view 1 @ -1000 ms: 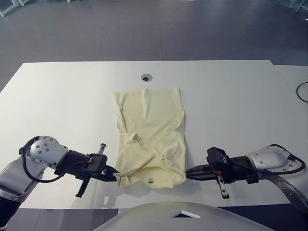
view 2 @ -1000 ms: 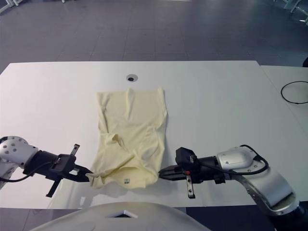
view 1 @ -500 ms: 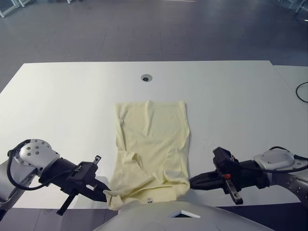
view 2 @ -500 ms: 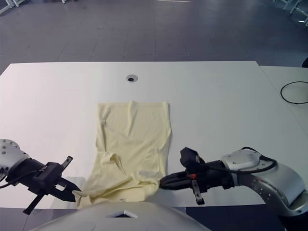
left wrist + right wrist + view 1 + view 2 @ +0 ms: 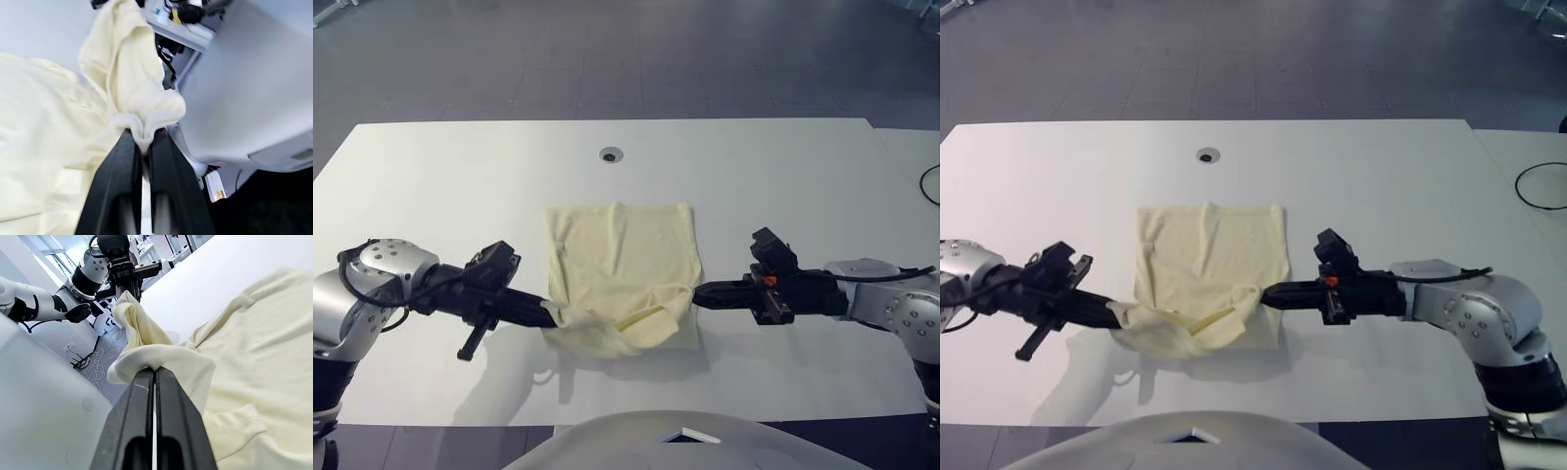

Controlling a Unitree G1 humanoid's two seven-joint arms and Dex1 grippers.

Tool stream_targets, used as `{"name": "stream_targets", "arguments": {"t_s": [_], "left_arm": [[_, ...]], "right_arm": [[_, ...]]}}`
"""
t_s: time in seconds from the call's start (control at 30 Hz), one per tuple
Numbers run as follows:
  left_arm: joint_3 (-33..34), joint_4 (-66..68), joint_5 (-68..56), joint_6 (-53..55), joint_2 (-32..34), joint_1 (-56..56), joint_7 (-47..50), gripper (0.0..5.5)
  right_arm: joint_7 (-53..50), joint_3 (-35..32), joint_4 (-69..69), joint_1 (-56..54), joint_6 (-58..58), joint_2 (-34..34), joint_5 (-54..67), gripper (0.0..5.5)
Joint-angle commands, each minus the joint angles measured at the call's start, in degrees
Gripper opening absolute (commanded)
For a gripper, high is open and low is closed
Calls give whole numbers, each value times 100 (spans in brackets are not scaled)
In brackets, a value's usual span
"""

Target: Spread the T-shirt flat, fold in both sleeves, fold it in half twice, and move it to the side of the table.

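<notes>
Lying at the middle of the white table [image 5: 783, 186], the pale yellow T-shirt [image 5: 622, 245] had its far part flat on the surface and its near edge raised off it. The far edge ran roughly straight across, with light creases over the flat cloth.

Left gripper [image 5: 549, 315]: at the shirt's near-left corner, well above the table, clamped on a bunch of the cloth. In the left wrist view the two black fingers [image 5: 115, 181] stood close together with a puckered fold pinched between their tips.

Right gripper [image 5: 694, 294]: at the shirt's near-right corner, level with the other and likewise closed on the fabric. In the right wrist view its fingers [image 5: 134, 421] lay pressed side by side, a rounded fold of cloth draped over their tips.

Between the two grippers the raised edge sagged in a loose band, doubled back over the flat part, and its lowest stretch hung near the table. The arms reached inward from either side of the shirt, pointing toward one another.

Beyond the shirt's far edge, well apart from it, a small round dark opening [image 5: 610, 154] sat in the tabletop. At the robot's far right a loop of black cable [image 5: 1539, 186] lay on an adjoining surface [image 5: 1518, 147].
</notes>
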Motion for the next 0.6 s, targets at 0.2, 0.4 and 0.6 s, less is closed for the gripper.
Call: {"name": "stream_targets", "arguments": {"t_s": [0.2,0.4,0.6], "left_arm": [[-340,1005,284,419,-604,-1092,165,0],[-366,1908,491,547,-978,-1797,171,0],[-537,2858,950,383,-1271,-2342,4,0]], "right_arm": [[117,258,691,-744,44,327,-414,1],[469,466,1695,-1354,-159,570,-1018,1],[890,816,2855,-1926,-545,872,-1810,1]]}}
